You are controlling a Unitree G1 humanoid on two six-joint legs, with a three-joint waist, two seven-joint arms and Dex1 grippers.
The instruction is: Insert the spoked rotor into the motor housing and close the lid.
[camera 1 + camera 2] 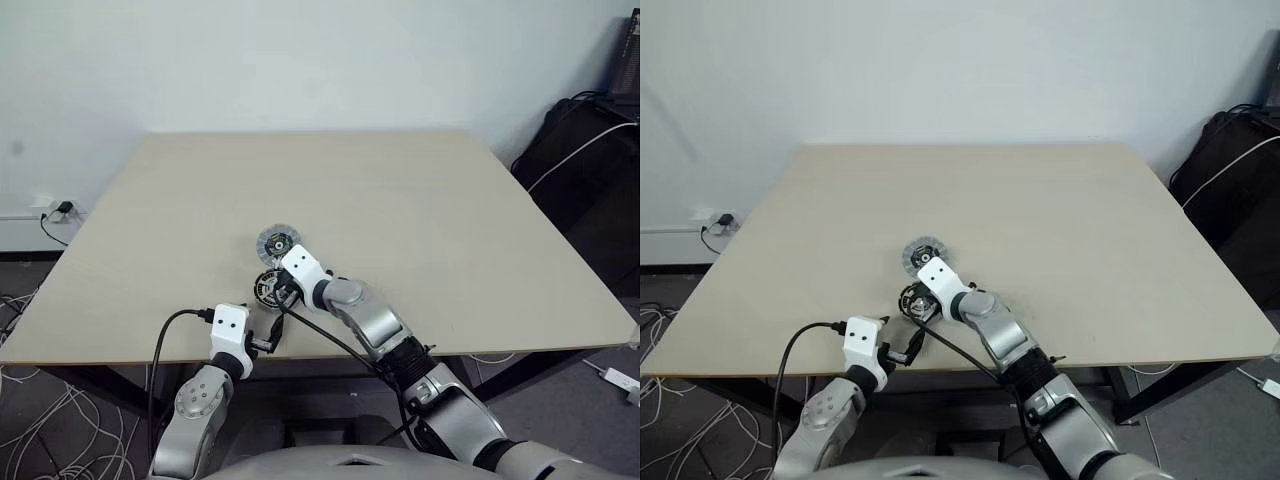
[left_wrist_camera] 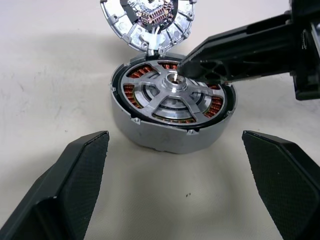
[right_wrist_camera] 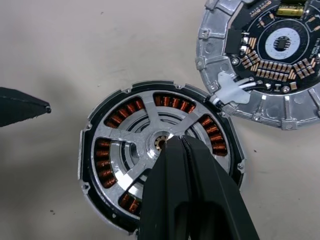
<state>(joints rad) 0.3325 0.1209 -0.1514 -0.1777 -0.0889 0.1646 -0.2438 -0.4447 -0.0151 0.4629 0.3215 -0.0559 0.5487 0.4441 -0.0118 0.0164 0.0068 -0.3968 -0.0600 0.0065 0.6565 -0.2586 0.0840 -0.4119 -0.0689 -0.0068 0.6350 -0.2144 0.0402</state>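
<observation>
The motor housing [image 2: 165, 141] stands near the table's front edge, dark-rimmed, with copper windings showing. The silver spoked rotor [image 3: 125, 142] sits inside it, face up. My right gripper [image 3: 175, 141] is shut with nothing held, and its tips rest over the rotor's centre hub. Just beyond the housing lies the lid [image 3: 215, 40], its ribbed face with a dark circuit centre turned up; its edge touches the housing rim and white wires join the two. My left gripper [image 2: 175, 136] is open, low at the table's front edge, pointing at the housing with a finger on either side, apart from it.
The beige table [image 1: 450, 210] stretches wide behind and to both sides of the parts. A black cable [image 1: 165, 345] loops off my left wrist at the front edge. A black bag [image 1: 590, 170] stands off the table's right side, and cables lie on the floor at left.
</observation>
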